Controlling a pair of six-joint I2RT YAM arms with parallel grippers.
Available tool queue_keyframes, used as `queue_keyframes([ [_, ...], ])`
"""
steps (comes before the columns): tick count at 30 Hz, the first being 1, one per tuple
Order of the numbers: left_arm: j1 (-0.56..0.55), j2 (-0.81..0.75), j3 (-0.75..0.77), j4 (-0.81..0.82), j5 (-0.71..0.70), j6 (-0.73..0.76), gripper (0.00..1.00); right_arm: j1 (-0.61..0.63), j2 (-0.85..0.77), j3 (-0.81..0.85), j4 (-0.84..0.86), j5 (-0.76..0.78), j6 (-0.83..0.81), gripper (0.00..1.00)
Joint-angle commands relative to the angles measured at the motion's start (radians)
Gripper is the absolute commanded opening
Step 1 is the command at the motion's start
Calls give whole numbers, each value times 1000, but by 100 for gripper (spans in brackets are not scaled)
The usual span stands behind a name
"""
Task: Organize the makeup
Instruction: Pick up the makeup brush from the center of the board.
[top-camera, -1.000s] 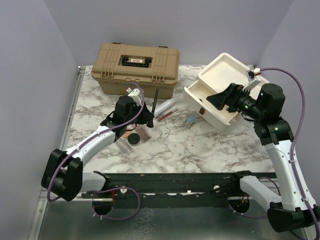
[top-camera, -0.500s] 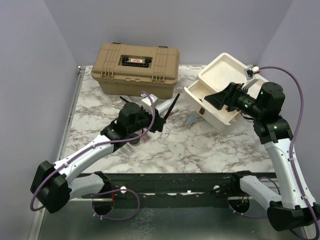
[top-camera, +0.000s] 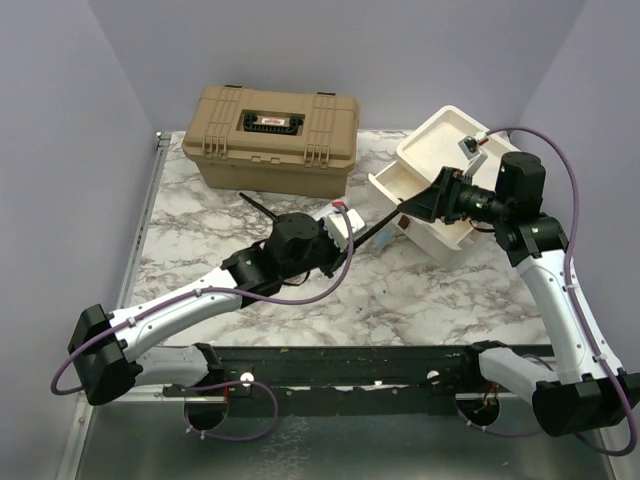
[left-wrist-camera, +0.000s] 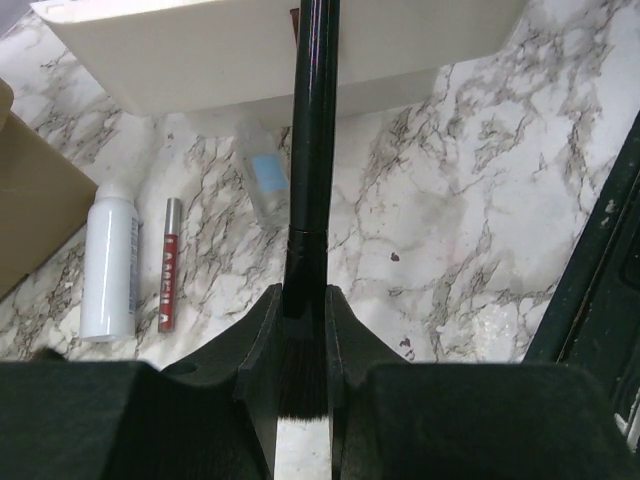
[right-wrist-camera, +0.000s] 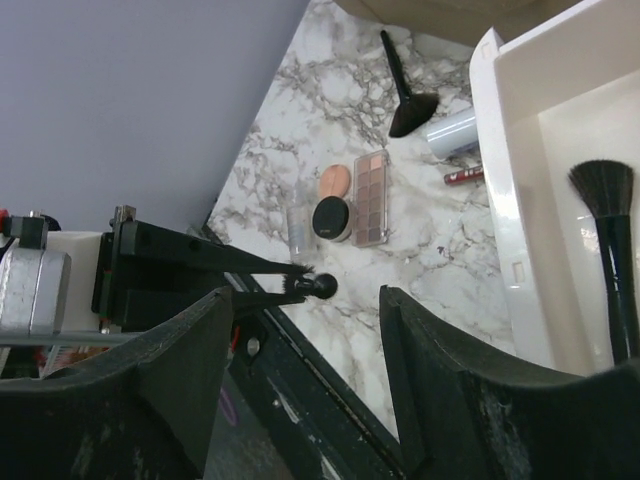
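White-shelled left arm (top-camera: 180, 305) and right arm (top-camera: 565, 300), black joints, purple cables (top-camera: 515, 129) looping along each

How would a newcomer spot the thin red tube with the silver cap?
Find the big tan latched plastic case; beside its corner on the marble table lies a white cylindrical bottle. The thin red silver-capped tube lies alongside that bottle, not touching, far slimmer and red, not white.

Glossy black-handled brush (left-wrist-camera: 312, 150), smooth marble-look table (left-wrist-camera: 480, 200), matt tan plastic case (top-camera: 230, 155)
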Motion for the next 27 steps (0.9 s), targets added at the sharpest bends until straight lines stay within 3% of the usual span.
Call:
queue_keyframes([
  [1,-56,40,74,-82,-108,96,0,5,19,38,-70,-109,-50,64],
  [11,-107,55,122,-113,-153,138,0,6,60,60,-164,-120,-121,45],
  [16,-111,54,126,-116,-149,140,0,6,81,70,-208,-126,-149,41],
  [22,-115,69,138,-128,-155,141,0,6,77,57,-182,-195,-156,36],
  [25,-121,78,145,-133,-150,146,0,6,79,52,-178,-195,-155,25],
  [27,-122,81,149,-135,-152,149,0,6,84,57,-186,-189,-157,24],
])
